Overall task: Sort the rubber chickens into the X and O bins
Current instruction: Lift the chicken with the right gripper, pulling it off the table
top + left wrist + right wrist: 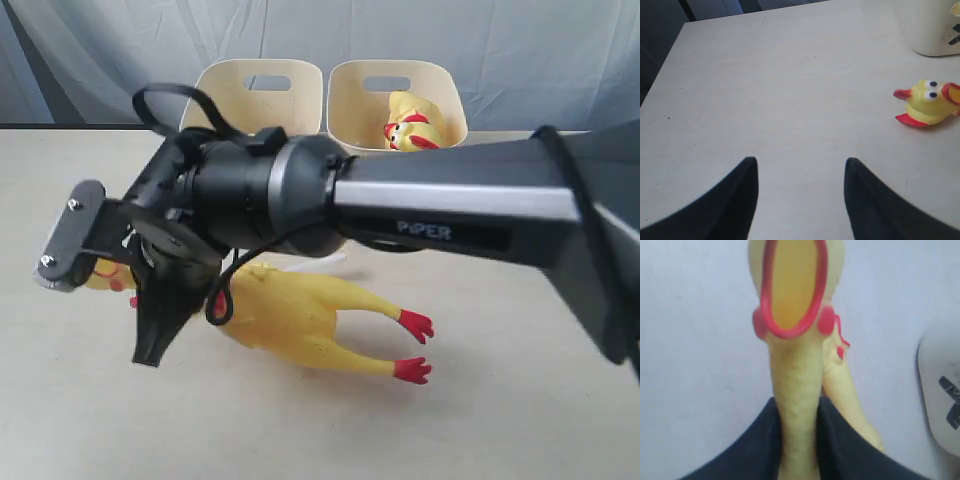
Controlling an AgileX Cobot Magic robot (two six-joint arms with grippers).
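A long yellow rubber chicken (290, 310) lies on the table, its red feet (412, 347) toward the right. My right gripper (797, 407) is shut on its neck (796, 375), just behind the open red beak (792, 290). In the exterior view that gripper (165, 320) has reached across to the left and hides most of the head. Two cream bins stand at the back, a left one (258, 95) and a right one (345, 105) holding a chicken piece (410, 125). My left gripper (801, 162) hangs open over bare table, with a chicken head (927, 102) off to one side.
A bin corner with a black mark (951, 400) shows in the right wrist view, and another marked corner (935, 30) in the left wrist view; I cannot tell which letter either is. The right arm (450, 210) spans the middle of the exterior view.
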